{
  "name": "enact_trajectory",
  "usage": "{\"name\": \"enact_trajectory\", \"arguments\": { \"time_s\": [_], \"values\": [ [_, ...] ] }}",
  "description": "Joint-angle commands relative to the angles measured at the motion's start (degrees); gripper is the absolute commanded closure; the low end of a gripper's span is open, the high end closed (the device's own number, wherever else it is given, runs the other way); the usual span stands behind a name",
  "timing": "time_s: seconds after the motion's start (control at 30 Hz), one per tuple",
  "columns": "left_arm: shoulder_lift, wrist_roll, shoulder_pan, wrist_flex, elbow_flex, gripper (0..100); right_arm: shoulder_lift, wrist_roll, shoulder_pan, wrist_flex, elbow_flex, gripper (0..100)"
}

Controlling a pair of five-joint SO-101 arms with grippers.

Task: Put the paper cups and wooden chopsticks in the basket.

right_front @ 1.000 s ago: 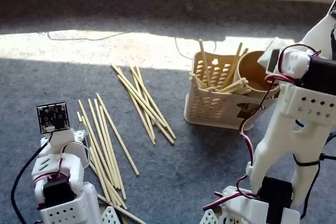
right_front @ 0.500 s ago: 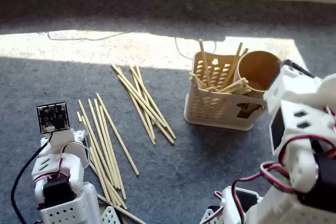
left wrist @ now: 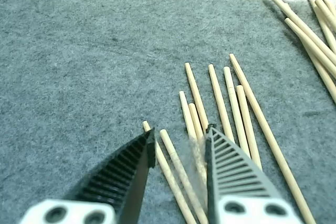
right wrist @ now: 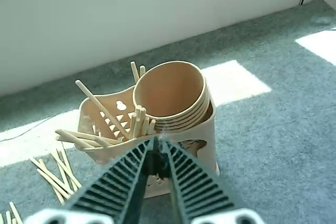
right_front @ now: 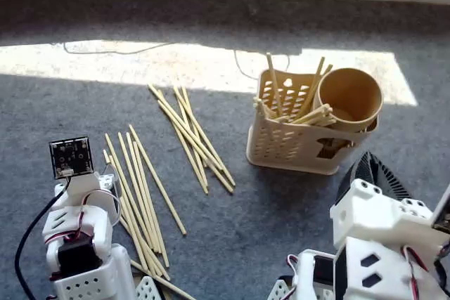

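Left claw (left wrist: 180,130) was held parted above loose chopsticks (left wrist: 220,103); right claw (right wrist: 158,142) was seen closed, empty, before the basket (right wrist: 209,145).

Both arms are white printed plastic shells pierced with small round holes; the left arm (right_front: 77,244) carries a black servo block (right_front: 74,258), a small square black circuit board (right_front: 70,157), a black cable (right_front: 26,240) and thin red wires (right_front: 83,216); the right arm (right_front: 383,233) has slotted openings in its casing and red, black and white leads (right_front: 299,263) by its base. The left gripper (left wrist: 180,130) pairs a black ridged finger (left wrist: 126,174) with a pale grey ridged one, each on a white mount with what seem to be screw holes; the right gripper (right wrist: 157,142) has two dark ridged fingers tapering to points.
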Motion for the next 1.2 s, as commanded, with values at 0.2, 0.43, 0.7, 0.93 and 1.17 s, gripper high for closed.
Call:
{"name": "enact_trajectory", "arguments": {
  "time_s": [0.2,0.43,0.7,0.93,1.17],
  "values": [
    [-0.4,-0.4,0.9,-0.4,-0.1,84,-16.1,0.8,-0.6,-12.6,27.7,99.1],
    [-0.4,-0.4,1.1,-0.4,-0.1,84,-32.0,5.4,-8.5,-16.4,44.1,99.1],
    [-0.4,-0.4,1.2,-0.4,-0.1,84,-33.6,6.0,-11.5,-16.9,49.9,99.1],
    [-0.4,-0.4,1.2,-0.4,-0.1,84,-33.6,6.0,-11.5,-22.6,61.1,99.1],
    [-0.4,-0.4,1.2,-0.4,-0.1,84,-33.6,6.0,-11.5,-27.3,72.7,99.1]
  ]
}}
